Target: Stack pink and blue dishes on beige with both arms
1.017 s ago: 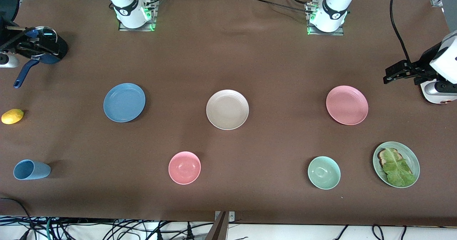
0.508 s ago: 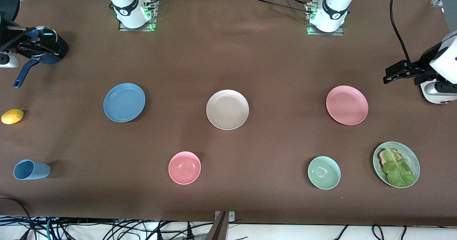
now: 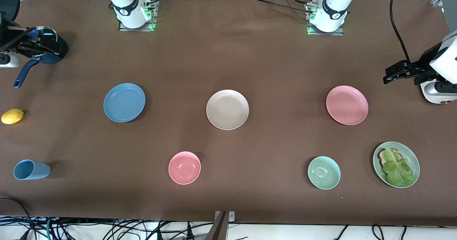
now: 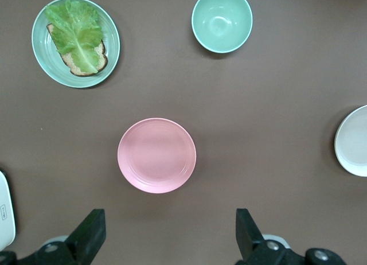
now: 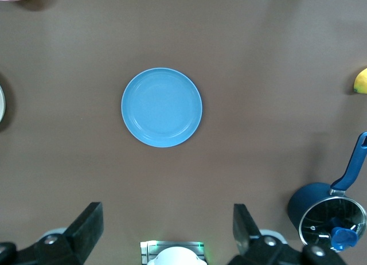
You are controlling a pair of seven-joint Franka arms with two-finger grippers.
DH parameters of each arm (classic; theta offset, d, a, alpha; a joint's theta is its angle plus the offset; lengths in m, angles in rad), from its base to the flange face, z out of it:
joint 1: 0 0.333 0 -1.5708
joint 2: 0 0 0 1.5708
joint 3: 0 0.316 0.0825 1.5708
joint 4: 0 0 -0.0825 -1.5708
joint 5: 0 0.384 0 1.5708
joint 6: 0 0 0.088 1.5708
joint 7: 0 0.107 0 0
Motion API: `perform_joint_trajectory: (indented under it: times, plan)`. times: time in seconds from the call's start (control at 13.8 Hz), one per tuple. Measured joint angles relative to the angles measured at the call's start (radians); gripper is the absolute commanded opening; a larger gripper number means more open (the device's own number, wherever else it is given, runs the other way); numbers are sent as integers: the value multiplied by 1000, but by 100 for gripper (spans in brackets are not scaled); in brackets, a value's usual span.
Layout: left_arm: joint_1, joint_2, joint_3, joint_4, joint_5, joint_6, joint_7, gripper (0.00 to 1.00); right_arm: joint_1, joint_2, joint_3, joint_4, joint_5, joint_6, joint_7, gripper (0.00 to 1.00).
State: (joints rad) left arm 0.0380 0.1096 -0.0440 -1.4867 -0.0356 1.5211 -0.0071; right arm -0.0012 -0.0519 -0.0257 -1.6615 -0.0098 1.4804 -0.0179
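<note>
At the left edge of the front frame, upper part, the right gripper [image 3: 14, 50] hangs over a dark blue saucepan [image 3: 50, 49] with a glass lid, its fingers [image 5: 86, 230] spread wide and holding nothing. Below it at the same edge lie a yellow lemon [image 3: 12, 116] and, lower still, a blue cup [image 3: 31, 170] on its side. The blue plate [image 3: 124, 102] sits left of centre on the brown table [image 3: 228, 54], the pink bowl [image 3: 184, 168] lower down, and the beige plate [image 3: 227, 109] at mid-frame. Right of centre rests the pink plate [image 3: 347, 105], with a pale green bowl [image 3: 324, 173] and a green plate of toast and lettuce [image 3: 396, 164] in the lower right. At the right edge the left gripper [image 3: 391, 76] hovers over bare table, fingers [image 4: 89, 233] spread apart and empty.
</note>
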Motion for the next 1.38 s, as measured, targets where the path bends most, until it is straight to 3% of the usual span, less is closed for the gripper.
perform_joint_trajectory:
  times: [0.73, 1.38]
  plan:
    - [28, 31, 0, -2, 0, -42, -3, 100, 0, 0, 0, 0, 0, 0, 0, 100]
    - [131, 242, 3, -2, 0, -3, 15, 100, 0, 1, 0, 0, 0, 0, 0, 100]
